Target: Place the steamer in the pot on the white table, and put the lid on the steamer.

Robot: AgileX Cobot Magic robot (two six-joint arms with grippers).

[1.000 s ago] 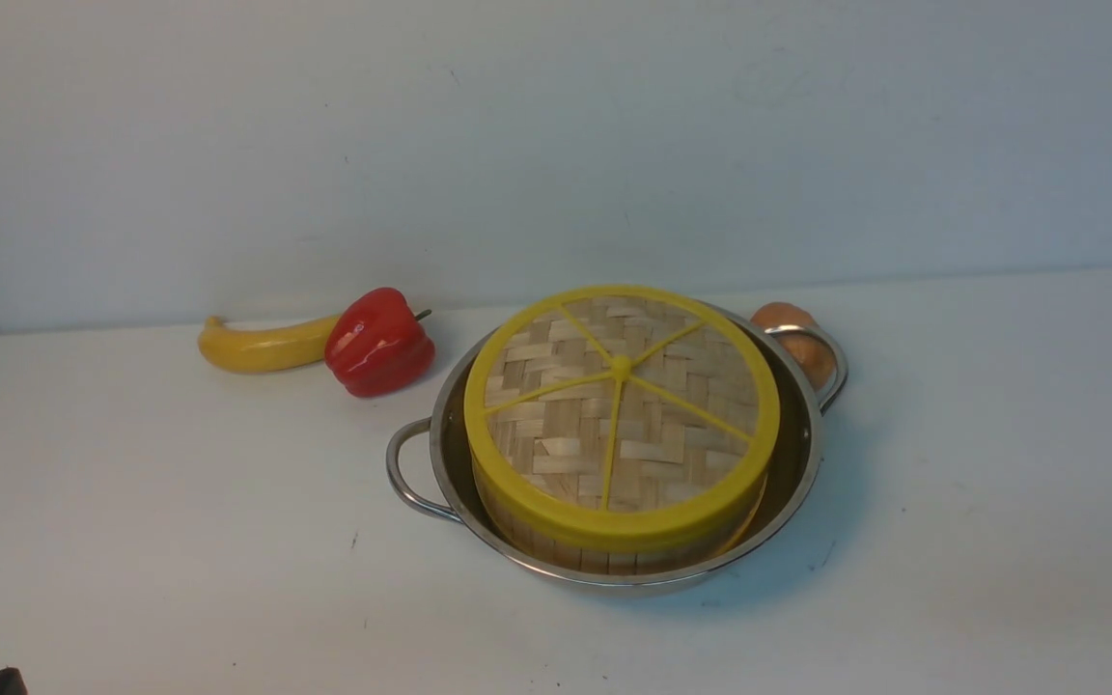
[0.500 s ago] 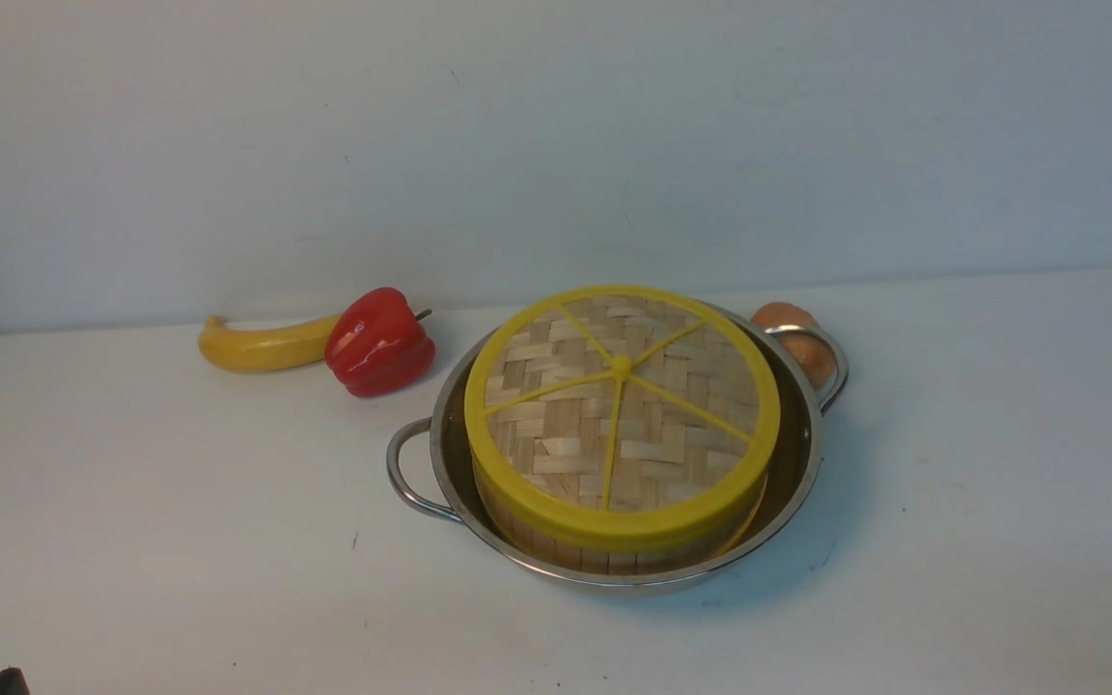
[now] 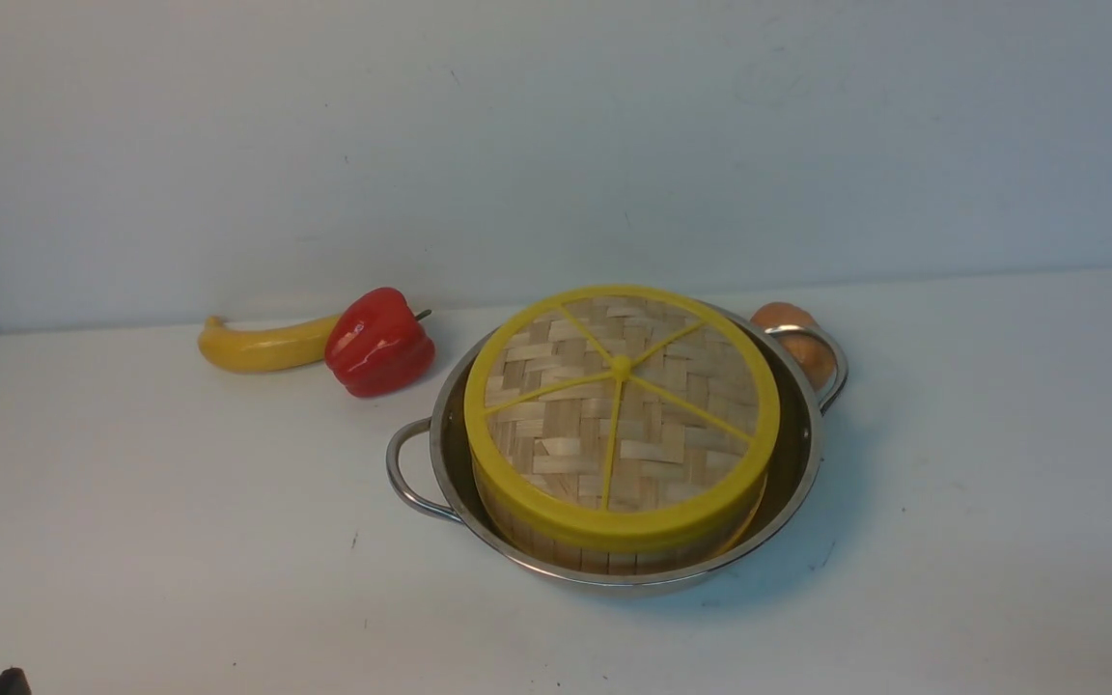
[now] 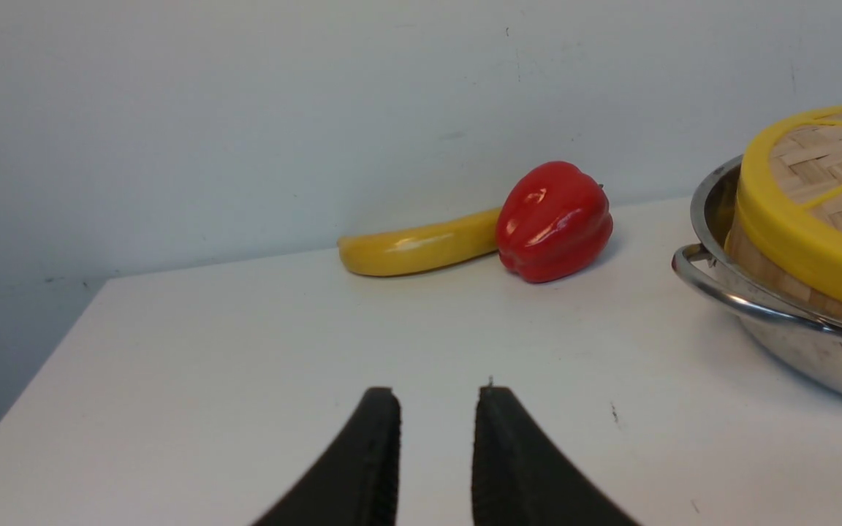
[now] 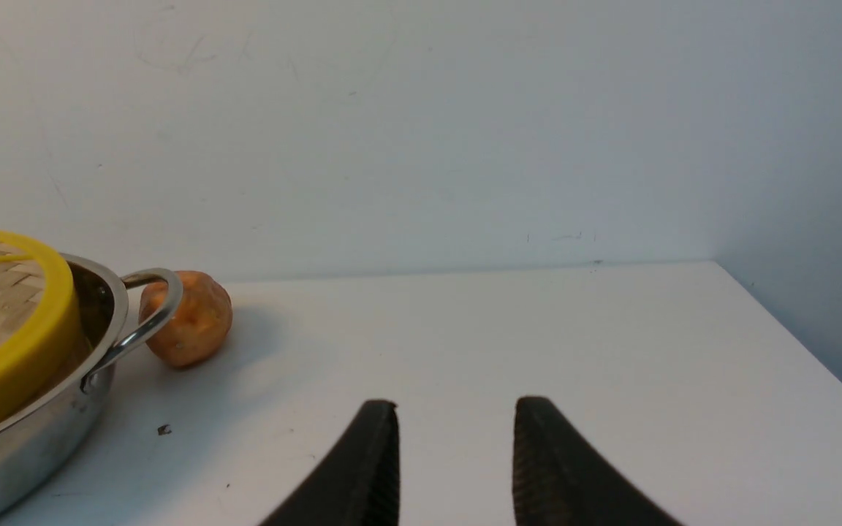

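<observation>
- The pot (image 3: 614,569) sits on the white surface (image 3: 131,541), and the steamer (image 3: 604,552) stands inside it with its wooden side showing above the steel rim.
- The lid (image 3: 621,415) lies flat on top of the steamer, its yellow rim covering the basket's upper edge.
- The left pincer (image 4: 435,453) is released: its two dark fingers stand apart with only bare surface between them, gripping nothing.
- From the left pincer, the pot's near loop handle (image 4: 742,303) lies ahead and off toward the robot's right, well apart from the fingertips.
- A red pepper (image 4: 554,221) and a banana (image 4: 417,252) lie farther ahead of the left pincer, touching each other by the back wall.
- The right pincer (image 5: 456,456) is also released, its fingers spread over bare surface and grasping nothing.
- Ahead of the right pincer and off toward the robot's left, the pot's other handle (image 5: 145,325) shows, with a brownish-orange round item (image 5: 198,321) just behind it.
- In the front view only the left pincer's dark tips peek in at the bottom corner; the right pincer is out of that view.
</observation>
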